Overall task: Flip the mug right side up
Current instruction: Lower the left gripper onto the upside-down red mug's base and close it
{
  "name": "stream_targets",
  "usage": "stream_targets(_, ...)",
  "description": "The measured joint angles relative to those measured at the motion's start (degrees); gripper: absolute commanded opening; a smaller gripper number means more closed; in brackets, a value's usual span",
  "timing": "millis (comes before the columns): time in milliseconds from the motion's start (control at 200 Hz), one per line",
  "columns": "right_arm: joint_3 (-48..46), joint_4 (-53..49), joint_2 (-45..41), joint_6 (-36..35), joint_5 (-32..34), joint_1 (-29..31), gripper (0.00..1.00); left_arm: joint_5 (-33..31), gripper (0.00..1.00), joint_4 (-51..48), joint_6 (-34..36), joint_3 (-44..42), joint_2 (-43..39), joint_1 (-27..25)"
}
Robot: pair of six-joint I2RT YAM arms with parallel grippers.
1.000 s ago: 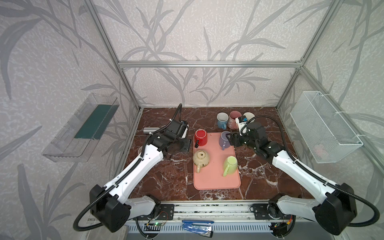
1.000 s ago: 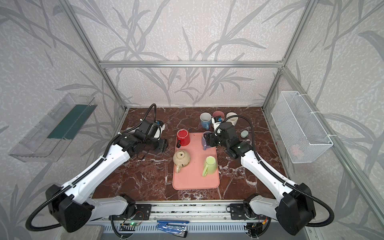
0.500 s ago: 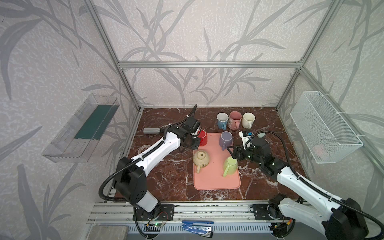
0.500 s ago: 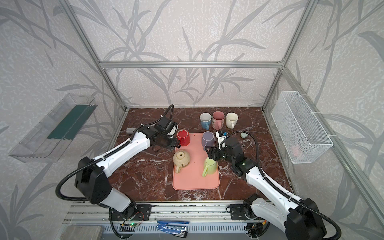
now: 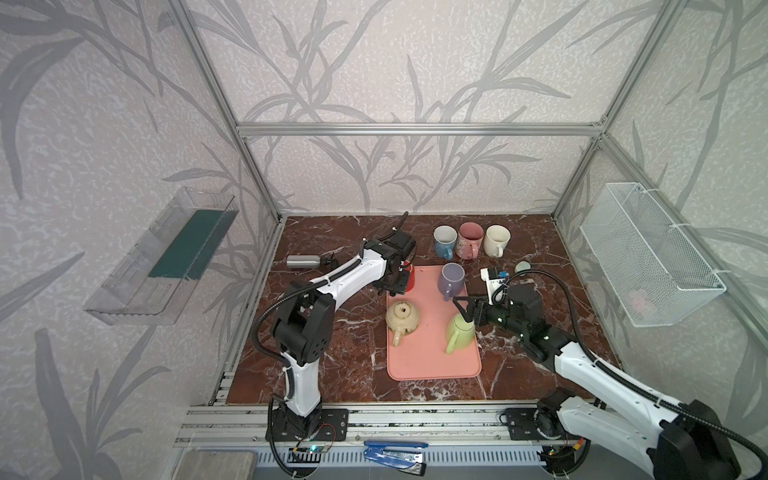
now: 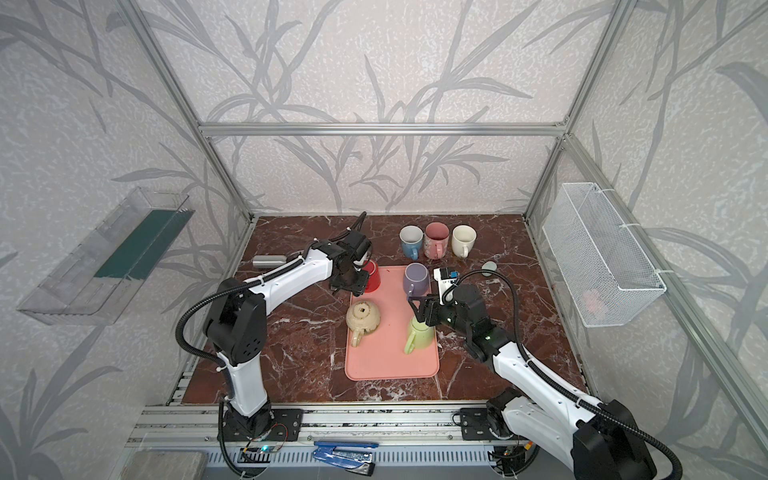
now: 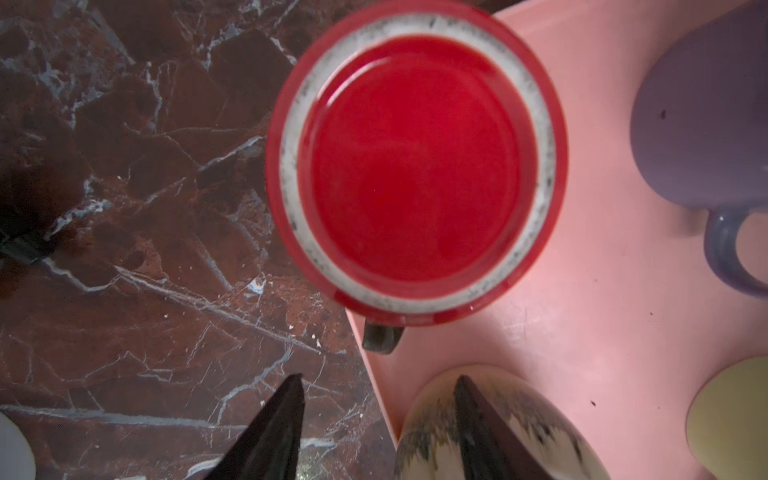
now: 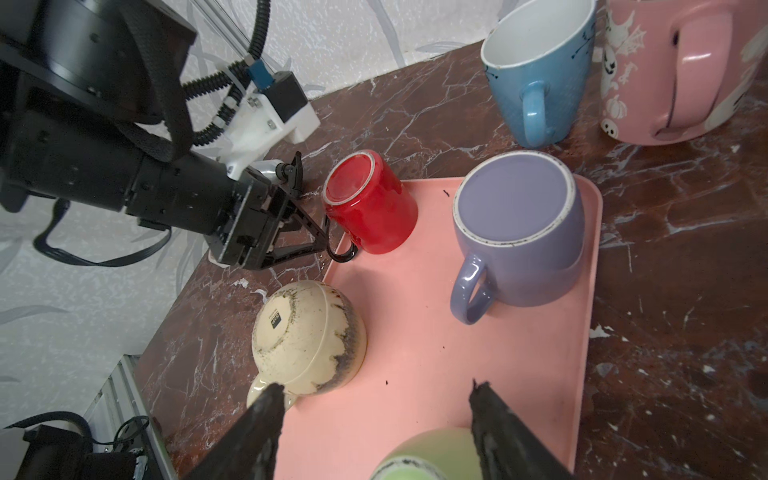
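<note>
— Which mug goes first?
— The red mug [image 8: 370,208], I'd guess — base up at the corner of the tray [image 8: 519,374], axis upright; its handle [image 7: 380,340] points straight at the left end effector [image 7: 379,379], whose fingers are wide, just short of it, holding nothing.
— And the right?
— The right end effector [image 8: 376,386] hangs wide over the green mug [image 8: 419,457]; contact I can't tell. Bare table [image 7: 145,208] beside the red one; the purple mug [image 8: 515,232] crowds its other side.

Both top views look down steeply from high above the front edge onto the whole marble table [image 5: 332,232], while the left wrist view faces straight down, very near, onto the red mug [image 7: 415,158], and the right wrist view, low and slanted across the pink tray [image 8: 415,353], shares this mug.
</note>
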Motion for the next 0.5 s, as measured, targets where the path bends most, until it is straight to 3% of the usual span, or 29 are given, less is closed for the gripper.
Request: stream_targets(500,-0.1,1.9,0.0,1.2,-0.8,0.0,0.71,0.2,0.42,0.0,0.5,4.2,5.2,0.2)
